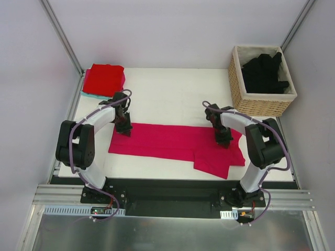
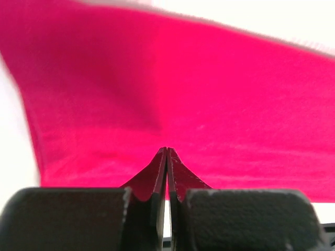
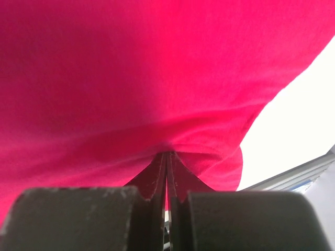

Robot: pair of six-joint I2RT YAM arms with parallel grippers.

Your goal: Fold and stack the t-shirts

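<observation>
A magenta-pink t-shirt (image 1: 167, 141) lies across the middle of the white table as a long band, with a folded flap at its near right. My left gripper (image 1: 124, 130) sits at the band's far left edge, its jaws shut on the cloth (image 2: 209, 94), tips (image 2: 167, 150) pinching it. At the far right edge my right gripper (image 1: 224, 140) is also shut, with the cloth (image 3: 131, 78) bunched at its tips (image 3: 168, 153). A brighter red t-shirt (image 1: 104, 78) lies folded at the back left. Black t-shirts (image 1: 264, 73) fill the basket.
The woven wicker basket (image 1: 259, 104) stands at the back right corner, close behind my right arm. A teal cloth edge (image 1: 94, 96) shows under the red shirt. Metal frame posts rise at both back corners.
</observation>
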